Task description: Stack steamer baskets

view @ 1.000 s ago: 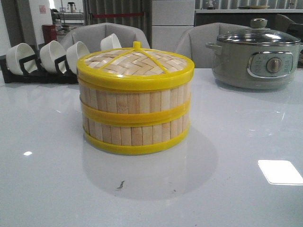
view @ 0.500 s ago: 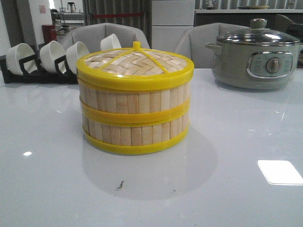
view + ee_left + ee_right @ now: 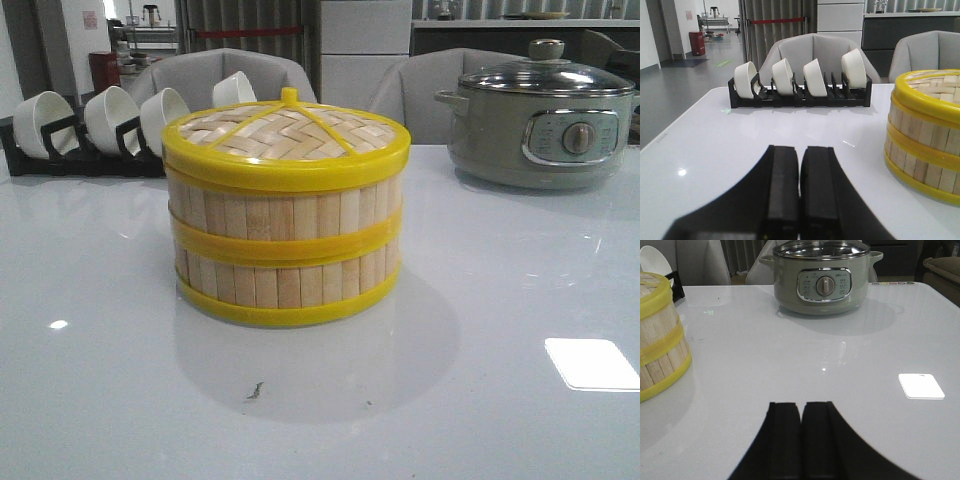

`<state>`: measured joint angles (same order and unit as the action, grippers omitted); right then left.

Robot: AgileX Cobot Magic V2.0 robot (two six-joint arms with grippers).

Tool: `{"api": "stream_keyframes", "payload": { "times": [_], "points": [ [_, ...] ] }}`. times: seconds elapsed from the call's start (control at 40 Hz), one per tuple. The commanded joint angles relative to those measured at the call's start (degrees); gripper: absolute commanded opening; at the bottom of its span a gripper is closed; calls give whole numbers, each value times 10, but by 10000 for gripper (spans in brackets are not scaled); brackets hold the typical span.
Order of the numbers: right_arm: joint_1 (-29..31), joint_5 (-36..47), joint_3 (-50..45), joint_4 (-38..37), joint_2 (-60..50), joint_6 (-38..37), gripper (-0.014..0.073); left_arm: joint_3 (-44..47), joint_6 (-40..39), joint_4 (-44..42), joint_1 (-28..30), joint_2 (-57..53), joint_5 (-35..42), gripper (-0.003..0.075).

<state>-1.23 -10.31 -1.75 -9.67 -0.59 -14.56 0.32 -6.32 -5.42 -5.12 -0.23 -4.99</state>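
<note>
Front view shows the two round steamer baskets of pale bamboo slats with bright yellow rims stacked one on the other near the middle of the glossy white surface. The upper basket sits squarely on the lower, their yellow bands meeting in one ring around the middle of the stack. On top rests the flat woven-bamboo lid with a yellow rim and small yellow knob, level and closed over the upper basket.

Behind the stack, toward the left, a black slotted rack holds four white ceramic bowls set on edge. Toward the far right stands the grey-green electric pot with a glass lid and a round dial on its front, well apart from the baskets. Grey padded chairs stand beyond the surface's far edge.

Neither arm appears in the front view. From the left wrist, the left tool has its two black fingers pressed together with nothing between them, hovering above bare surface with the baskets off to one side. From the right wrist, the right tool is likewise closed on nothing, above the surface between the stack and the pot, touching neither.
</note>
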Motion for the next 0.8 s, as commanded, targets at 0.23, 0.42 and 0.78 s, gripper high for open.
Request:
{"api": "stream_keyframes", "payload": {
  "times": [0.23,0.42,0.78],
  "points": [
    [3,73,9,84,-12,76,57,1,-2,4,1,-11,50,86],
    [3,83,9,122,-12,132,57,1,-2,4,1,-11,50,86],
    [3,86,9,122,-12,132,57,1,-2,4,1,-11,50,86]
  ]
}}
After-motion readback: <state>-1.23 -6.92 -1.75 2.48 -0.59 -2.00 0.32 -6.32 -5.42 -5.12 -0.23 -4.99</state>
